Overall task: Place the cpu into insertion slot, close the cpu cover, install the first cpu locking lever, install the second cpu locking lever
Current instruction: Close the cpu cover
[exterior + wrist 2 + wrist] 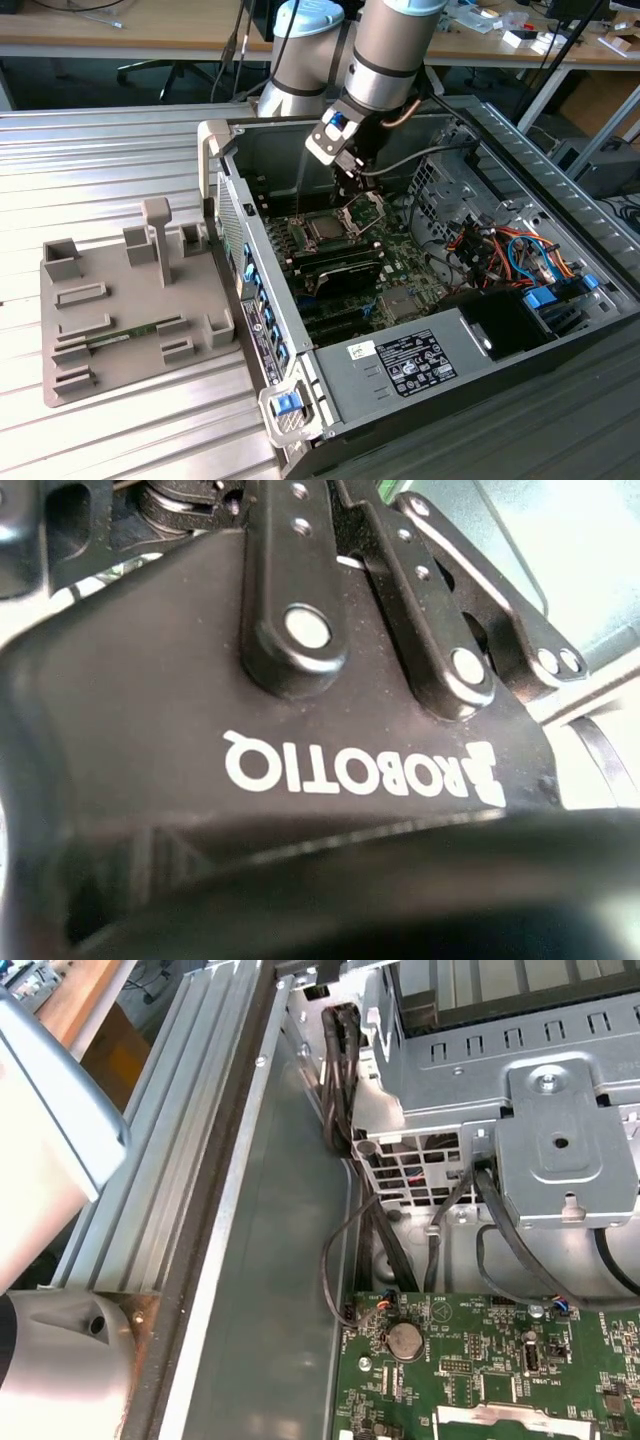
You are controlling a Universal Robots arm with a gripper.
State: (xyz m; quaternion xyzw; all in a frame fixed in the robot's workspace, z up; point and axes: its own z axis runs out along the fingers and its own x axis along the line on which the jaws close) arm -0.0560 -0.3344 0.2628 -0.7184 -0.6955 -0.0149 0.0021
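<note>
The insertion slot (322, 229) lies flat on the green circuit board (400, 265) towards the far side of the open computer case (225, 200), a square with a silver rim and a dark centre. Whether the cpu is seated in it cannot be told. Just beside the slot, on the exterior view's right, the cpu cover (365, 210) stands raised on its hinge, tilted and open. The gripper (351, 186) hangs just above the cover's upper edge. Contact with the cover cannot be made out, but the gripper is closed, pinching nothing. The arm (390, 50) comes from beyond the case's far wall and drops steeply into it, its wrist pointing straight down, with a grey cable (420, 155) looping off towards the right. In the second wrist view the gripper's black linkage bars (296, 600) sit close to the lens. The first wrist view looks along the case interior at a grey drive cage (560, 1150), black cables (345, 1080) and a coin battery (403, 1339) on the board. Nearer in the exterior view lie the long memory slots (340, 270) and the white-labelled power supply (410, 365). Outside the case, on the exterior view's left, a grey fixture tray (130, 300) rests on the ribbed metal table (100, 150).
</note>
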